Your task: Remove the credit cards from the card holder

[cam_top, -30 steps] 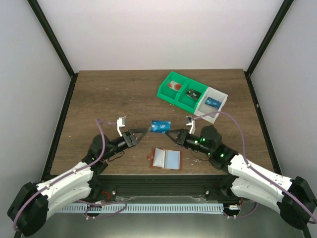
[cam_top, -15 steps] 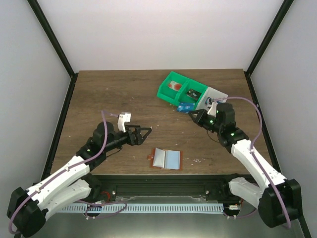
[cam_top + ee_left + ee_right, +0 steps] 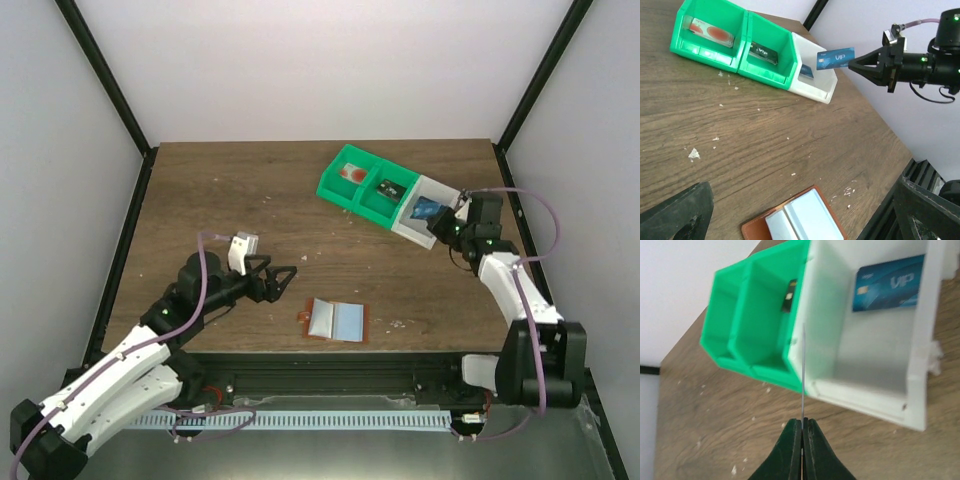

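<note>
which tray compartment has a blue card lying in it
The white plastic compartment at the row's end: a blue VIP card lies inside. The two green compartments hold a dark card and a red-marked one.

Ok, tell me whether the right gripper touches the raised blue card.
Touching. The left wrist view shows the right gripper shut on the raised blue card, pinching one short edge.

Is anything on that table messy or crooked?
Pale crumbs are scattered over the wooden table. The row of trays sits askew to the table's edges. The card holder lies open. Nothing looks damaged.
</note>
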Controlling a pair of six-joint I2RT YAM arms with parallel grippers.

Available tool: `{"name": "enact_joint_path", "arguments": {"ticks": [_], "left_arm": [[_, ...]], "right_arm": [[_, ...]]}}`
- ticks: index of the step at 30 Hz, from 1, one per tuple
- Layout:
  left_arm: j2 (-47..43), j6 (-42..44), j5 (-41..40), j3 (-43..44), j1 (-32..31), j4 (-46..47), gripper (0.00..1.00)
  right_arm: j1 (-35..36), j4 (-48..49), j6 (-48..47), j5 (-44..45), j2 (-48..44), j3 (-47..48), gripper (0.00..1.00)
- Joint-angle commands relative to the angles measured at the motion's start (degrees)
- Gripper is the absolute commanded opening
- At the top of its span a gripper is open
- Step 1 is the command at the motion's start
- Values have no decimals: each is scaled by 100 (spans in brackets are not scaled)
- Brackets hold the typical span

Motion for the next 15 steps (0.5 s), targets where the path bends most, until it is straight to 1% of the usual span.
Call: {"name": "enact_joint_path", "arguments": {"ticks": [1,4,7,15], "left_arm": [[-99,303,-122,243,-5,-397,100],[-191,426,-119,317,-9,-698,100],[-347,456,-154,264,-2,-762,100],[-524,420,-303,181,-8,-670,100]], "right_arm": [[-346,62,-308,134,614,645,1],[-395,-71,-322,300,1093,1104,1],[-415,-180,-311,393,1603,1502,1],[-424,-61,-205,509,2403,1952,0]]}}
